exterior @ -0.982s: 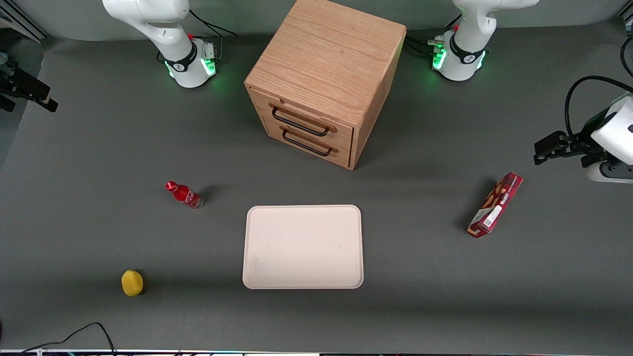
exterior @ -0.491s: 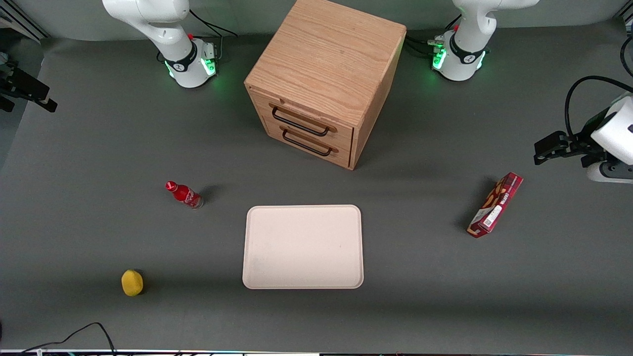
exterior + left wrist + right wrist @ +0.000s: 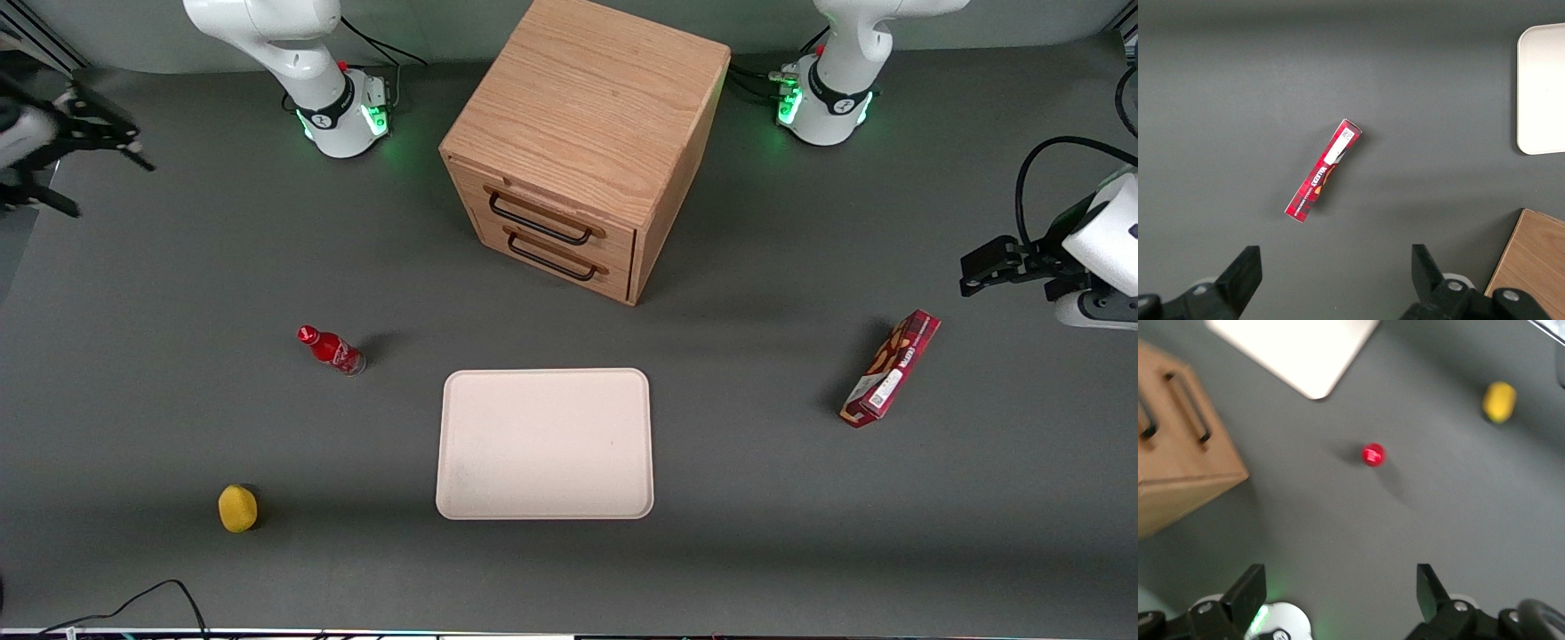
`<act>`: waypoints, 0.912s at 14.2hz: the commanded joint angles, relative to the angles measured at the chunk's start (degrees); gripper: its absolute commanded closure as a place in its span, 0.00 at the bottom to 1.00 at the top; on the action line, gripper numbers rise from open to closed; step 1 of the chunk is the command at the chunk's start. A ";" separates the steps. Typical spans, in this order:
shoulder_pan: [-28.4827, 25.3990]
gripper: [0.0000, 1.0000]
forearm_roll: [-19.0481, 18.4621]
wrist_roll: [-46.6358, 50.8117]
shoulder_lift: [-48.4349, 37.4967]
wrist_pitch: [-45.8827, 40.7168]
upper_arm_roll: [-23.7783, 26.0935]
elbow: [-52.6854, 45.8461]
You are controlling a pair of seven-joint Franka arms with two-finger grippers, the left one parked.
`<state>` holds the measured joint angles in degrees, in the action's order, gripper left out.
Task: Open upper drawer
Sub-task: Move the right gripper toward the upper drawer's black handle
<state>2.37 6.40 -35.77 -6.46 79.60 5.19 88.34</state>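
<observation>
The arm (image 3: 293,44) is glossy white with rounded links, a black band near its base (image 3: 342,124), green lights there and black cables trailing off; the gripper (image 3: 67,156) at the frame's upper left is black with slim fingers (image 3: 1248,593)

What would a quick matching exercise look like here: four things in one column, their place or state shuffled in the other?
Things:
1. upper drawer
2. gripper
3. red bottle
4. yellow lemon

Place or state:
A. standing on the table beside the tray
B. nearest the front camera, toward the working arm's end
C. shut, handle untouched
D. open, in the air at the working arm's end of the table

Pairs: 1-C, 2-D, 3-A, 4-B
</observation>
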 commanded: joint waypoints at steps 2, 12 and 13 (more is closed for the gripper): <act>0.09 0.00 1.07 -1.16 5.91 -1.30 12.80 -2.21; -0.96 0.00 5.20 34.07 20.17 20.39 30.30 6.91; -1.40 0.00 5.02 36.71 19.91 22.68 31.45 9.19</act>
<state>1.57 10.21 -4.98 13.95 98.68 34.48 94.50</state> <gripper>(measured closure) 0.000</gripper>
